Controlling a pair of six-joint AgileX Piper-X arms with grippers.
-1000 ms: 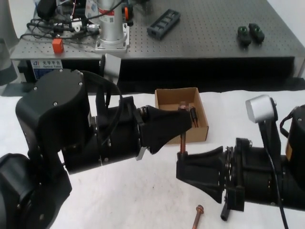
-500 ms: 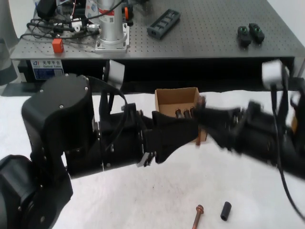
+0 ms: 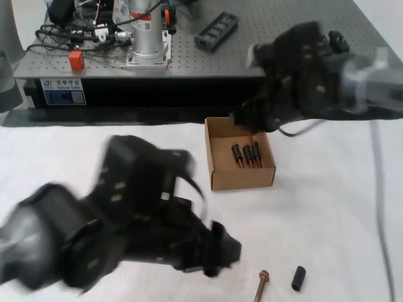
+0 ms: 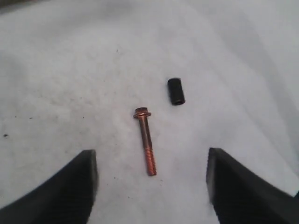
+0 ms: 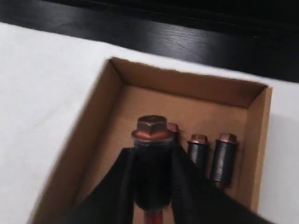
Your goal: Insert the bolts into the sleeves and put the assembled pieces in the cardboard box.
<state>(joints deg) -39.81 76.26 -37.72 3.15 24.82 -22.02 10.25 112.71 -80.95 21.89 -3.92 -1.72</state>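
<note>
Swinging up and back from the middle of the surface, my right end effector (image 5: 152, 161) now hangs over the cardboard box (image 5: 100, 107), pressed tight on an assembled piece (image 5: 151, 128), bolt head up and sleeve pinched between the fingers. My left arm (image 3: 126, 233) has dropped low toward the near edge at the same time. Below the held piece, three finished pieces (image 3: 247, 154) lie side by side on the box floor. Here's my worry: let go from this height and the piece could bounce off its neighbours, clip a wall, or shed its bolt from the sleeve on landing. Down low, my left end effector (image 4: 150, 158) is spread wide over the loose bolt (image 4: 145, 142), with the loose sleeve (image 4: 176, 91) just beside the bolt's head, apart from it. A careless finger could send that sleeve rolling, and a bolt lying flat on soft cloth looks awkward to pinch cleanly. All of it sits on a white cloth-covered surface (image 3: 327, 220). Behind that runs a perforated metal bench (image 3: 264, 44) carrying a silver post (image 3: 148, 31), tangled cables (image 3: 69, 31), an orange block (image 3: 76, 60) and a black tray (image 3: 216, 31).
</note>
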